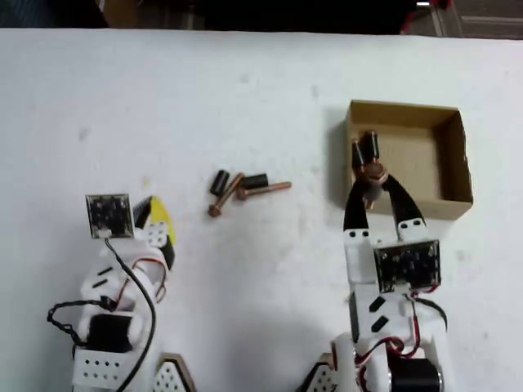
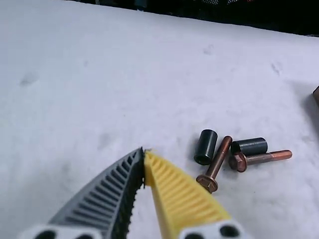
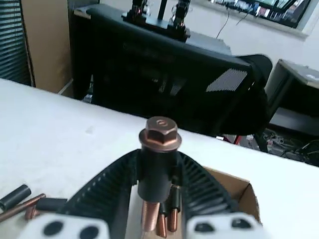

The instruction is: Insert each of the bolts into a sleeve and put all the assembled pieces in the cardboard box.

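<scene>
R gripper [image 1: 373, 175] hangs over the cardboard box [image 1: 445, 167], just inside its 7 o'clock corner. Its black fingers [image 3: 112, 184] are part-open & clamped on the sleeve of an assembled piece [image 3: 159, 149], bolt head pointing away from the wrist, thread poking out the back. Two more pieces seem to lie inside the box by the 9 o'clock wall. L gripper [image 2: 143, 155] sits low at approx 8 o'clock on the desk [image 1: 245, 82], its fingers [image 2: 174, 194] closed tip to tip w/ nothing in them. Two loose bolts [image 2: 215, 168] & two loose sleeves [image 2: 206, 146] lie bunched mid-desk, approx 2 to 3 o'clock from the L gripper. Risks: the grip is on the sleeve only, so a tilt on release could let the bolt slide out. The drop point is so near the corner that the piece may clip the rim & bounce onto the desk. No writing, label or brand legible on box or parts
</scene>
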